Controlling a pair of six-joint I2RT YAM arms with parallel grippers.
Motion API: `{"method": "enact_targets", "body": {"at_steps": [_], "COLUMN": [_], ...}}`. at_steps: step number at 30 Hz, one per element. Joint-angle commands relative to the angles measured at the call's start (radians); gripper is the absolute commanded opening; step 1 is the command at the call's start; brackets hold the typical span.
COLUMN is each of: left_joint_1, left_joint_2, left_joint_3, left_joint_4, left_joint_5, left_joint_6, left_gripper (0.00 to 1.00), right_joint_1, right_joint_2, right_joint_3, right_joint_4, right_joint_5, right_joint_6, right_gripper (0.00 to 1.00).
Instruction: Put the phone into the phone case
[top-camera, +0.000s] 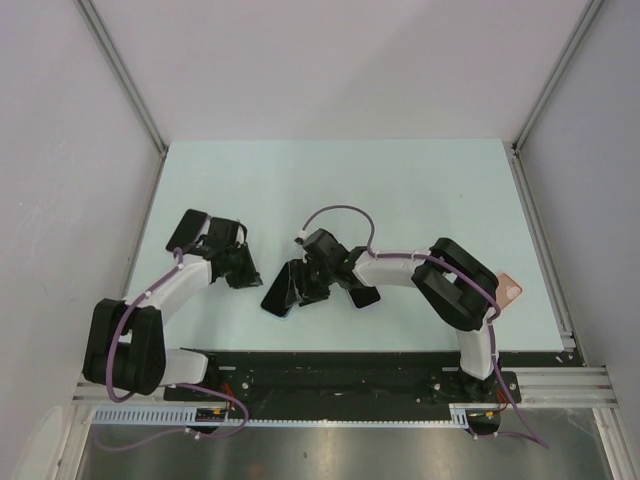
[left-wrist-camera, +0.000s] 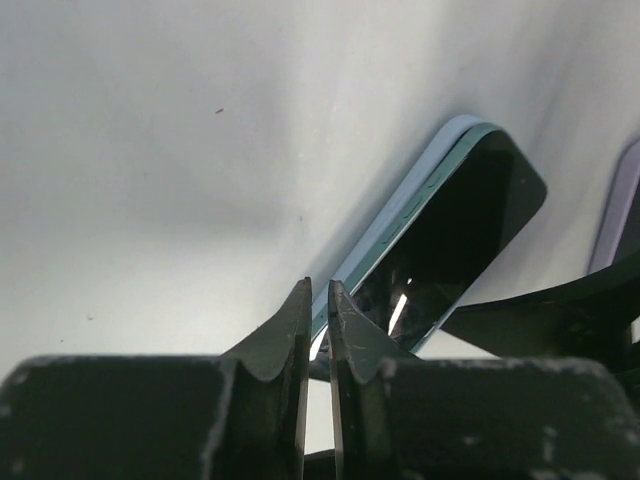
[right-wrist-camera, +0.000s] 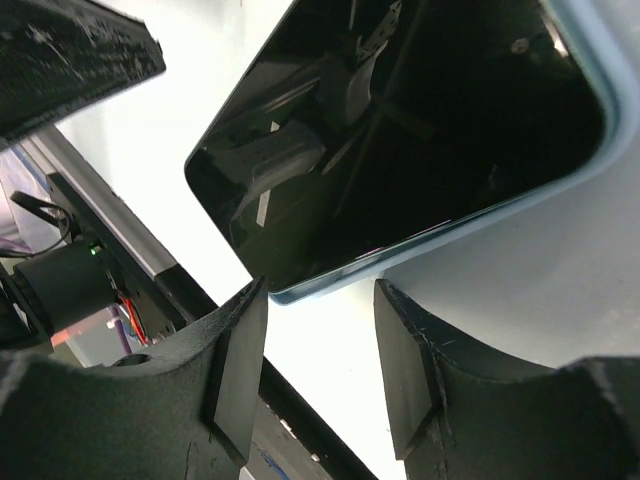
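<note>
Top external: the phone (top-camera: 278, 298) is on the counter (top-camera: 420, 190) near centre, with the right gripper (top-camera: 308, 290) at its 3 o'clock and the left gripper (top-camera: 252, 278) at its 10 o'clock. 
Left wrist: the gripper is nearly pressed together and empty, with the phone at 2 o'clock. 
Right wrist: the gripper is spread, with the phone's corner at 12 o'clock.

I am finding no text, label, brand, number or sign that I can read in any of my views. The phone (right-wrist-camera: 400, 130) is showing me only a dark glass face with reflections of my own tool in it. The small parts along the rail at the near edge of the worktop (top-camera: 400, 190) are appearing too small for me to make out any marking.
</note>
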Motion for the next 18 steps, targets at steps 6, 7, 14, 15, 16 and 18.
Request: {"method": "enact_targets", "body": {"at_steps": [6, 7, 14, 15, 16, 18], "left_joint_1": [-0.020, -0.024, -0.091, -0.112, -0.125, -0.152], "left_joint_2": [0.025, 0.022, 0.011, 0.009, 0.009, 0.012], "left_joint_3": [-0.022, -0.028, -0.106, -0.123, -0.128, -0.128], "left_joint_4": [-0.009, -0.001, 0.083, 0.097, 0.099, 0.111], "left_joint_5": [0.036, 0.053, 0.123, 0.125, 0.123, 0.125], "left_joint_6": [0.015, 0.009, -0.082, -0.092, -0.108, -0.122], "left_gripper": [0.12, 0.12, 0.11, 0.11, 0.11, 0.11], "right_joint_1": [-0.027, -0.030, -0.043, -0.044, -0.044, -0.044], "right_joint_2": [0.009, 0.012, 0.033, 0.036, 0.038, 0.039], "right_joint_3": [-0.027, -0.027, -0.027, -0.027, -0.027, -0.027], "right_joint_4": [-0.016, -0.006, 0.042, 0.045, 0.047, 0.050], "right_joint_5": [0.082, 0.079, 0.058, 0.055, 0.053, 0.053], "right_joint_6": [0.046, 0.050, 0.093, 0.098, 0.102, 0.107], "right_gripper": [0.51, 0.51, 0.51, 0.51, 0.51, 0.51]}}
